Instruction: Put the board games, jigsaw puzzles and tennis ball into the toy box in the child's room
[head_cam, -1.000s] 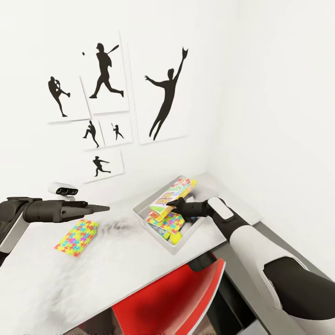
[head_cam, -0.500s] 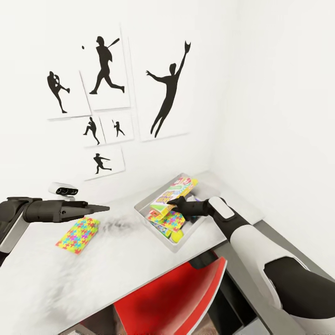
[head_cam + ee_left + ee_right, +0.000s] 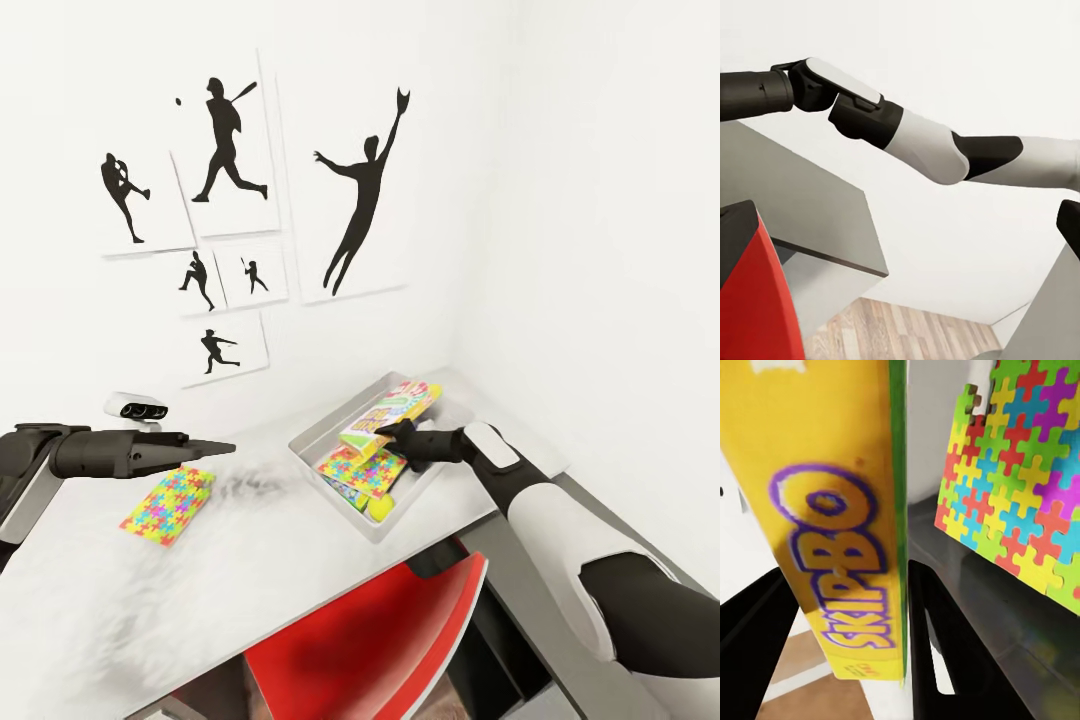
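The right wrist view shows the right fingers [image 3: 844, 652] gripping the yellow SKIP-BO box [image 3: 832, 510] beside a puzzle [image 3: 1012, 472]; the head view shows this over the bin [image 3: 330, 430] on the desk [image 3: 250, 560]. The left fingers [image 3: 215, 447] are wide open, hovering level near another puzzle [image 3: 168, 504].

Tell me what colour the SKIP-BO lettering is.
Purple outlines on the yellow game box, clearest in the right wrist view.

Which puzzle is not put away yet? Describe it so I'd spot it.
On the light-grey desk top, look beside the shallow grey bin, under the robot's left hand. The thin multicoloured jigsaw square lies flat and alone there; the other puzzle sits inside the bin.
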Tool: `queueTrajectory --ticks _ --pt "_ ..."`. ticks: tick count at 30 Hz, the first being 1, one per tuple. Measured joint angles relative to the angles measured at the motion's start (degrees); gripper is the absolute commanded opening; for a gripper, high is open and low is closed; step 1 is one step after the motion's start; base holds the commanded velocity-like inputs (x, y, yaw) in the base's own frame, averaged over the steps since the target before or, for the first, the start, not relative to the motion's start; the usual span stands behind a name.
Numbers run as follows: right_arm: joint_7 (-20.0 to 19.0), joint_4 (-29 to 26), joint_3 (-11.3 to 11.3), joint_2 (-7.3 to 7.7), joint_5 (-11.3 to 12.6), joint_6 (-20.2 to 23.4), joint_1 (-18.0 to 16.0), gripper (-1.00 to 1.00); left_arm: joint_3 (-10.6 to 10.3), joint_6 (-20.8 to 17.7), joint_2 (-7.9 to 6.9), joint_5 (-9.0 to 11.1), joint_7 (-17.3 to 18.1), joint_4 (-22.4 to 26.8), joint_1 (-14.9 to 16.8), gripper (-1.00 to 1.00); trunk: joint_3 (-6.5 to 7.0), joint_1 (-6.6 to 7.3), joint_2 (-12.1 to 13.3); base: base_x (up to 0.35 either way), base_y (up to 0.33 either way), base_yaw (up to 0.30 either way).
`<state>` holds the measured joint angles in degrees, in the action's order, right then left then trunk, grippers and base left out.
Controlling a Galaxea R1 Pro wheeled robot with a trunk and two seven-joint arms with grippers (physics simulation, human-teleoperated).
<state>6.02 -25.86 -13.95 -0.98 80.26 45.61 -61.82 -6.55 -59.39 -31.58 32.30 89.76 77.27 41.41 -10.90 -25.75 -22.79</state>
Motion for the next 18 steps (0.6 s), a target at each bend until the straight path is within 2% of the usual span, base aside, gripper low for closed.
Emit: queueTrajectory --ticks 11,12,18 --pt "0.1 0.0 0.0 -0.71 -0.1 0.0 -0.1 -1.00 0.0 0.0 0.02 0.0 0.0 0.0 0.0 1.00 0.00 0.00 0.0 0.000 0.000 0.000" --pt "0.1 0.0 0.0 -0.73 -0.1 0.0 -0.1 1.00 0.0 0.0 0.02 0.0 0.0 0.0 0.0 1.00 0.00 0.00 0.0 0.000 0.000 0.000" --pt "0.1 0.1 0.0 -0.71 -0.2 0.0 -0.2 1.00 0.0 0.0 0.00 0.0 0.0 0.0 0.0 1.00 0.00 0.00 0.0 0.000 0.000 0.000"
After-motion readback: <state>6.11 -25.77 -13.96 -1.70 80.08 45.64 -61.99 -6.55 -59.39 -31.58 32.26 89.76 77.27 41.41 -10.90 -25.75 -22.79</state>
